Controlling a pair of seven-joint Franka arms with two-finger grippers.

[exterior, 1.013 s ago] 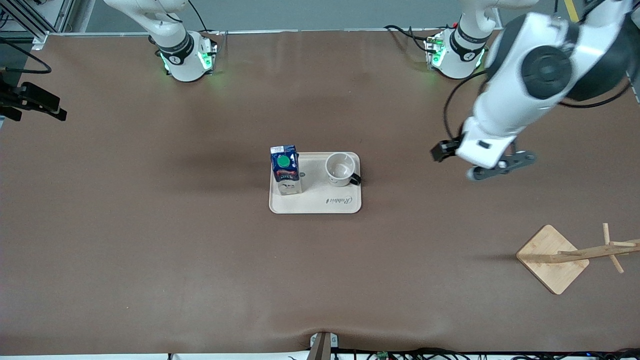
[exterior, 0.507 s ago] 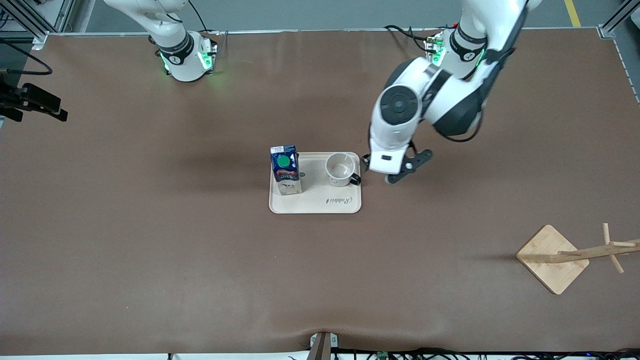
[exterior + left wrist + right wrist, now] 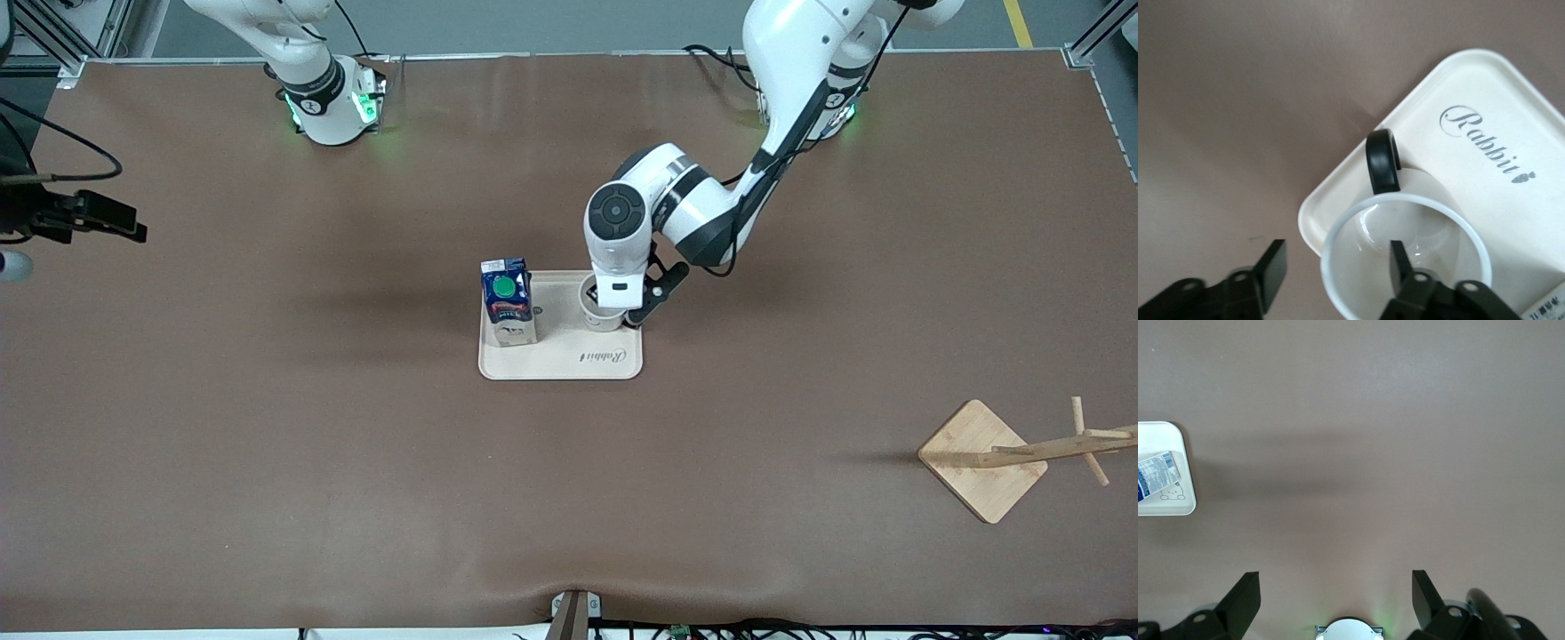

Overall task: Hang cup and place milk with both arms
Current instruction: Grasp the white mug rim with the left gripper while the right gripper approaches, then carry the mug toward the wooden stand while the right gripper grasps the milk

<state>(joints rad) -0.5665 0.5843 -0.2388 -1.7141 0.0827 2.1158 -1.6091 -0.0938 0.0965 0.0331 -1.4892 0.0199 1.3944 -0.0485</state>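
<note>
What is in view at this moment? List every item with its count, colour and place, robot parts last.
Small white mug with a black loop handle: one, upright on the tray, at the end toward the left arm.
Dark-blue milk carton with a round green cap: one, upright on the tray, at the end toward the right arm.
Cream rectangular tray with "Rabbit" lettering: one, mid-table.
Light wooden rack with a square base and pegs: one, toward the left arm's end, nearer the front camera than the tray.
Brown table: one, under everything.
Left gripper: black, open, astride the mug's rim, one finger inside.
Right gripper: black, open, over bare table near the right arm's base; that arm is starting to move.
</note>
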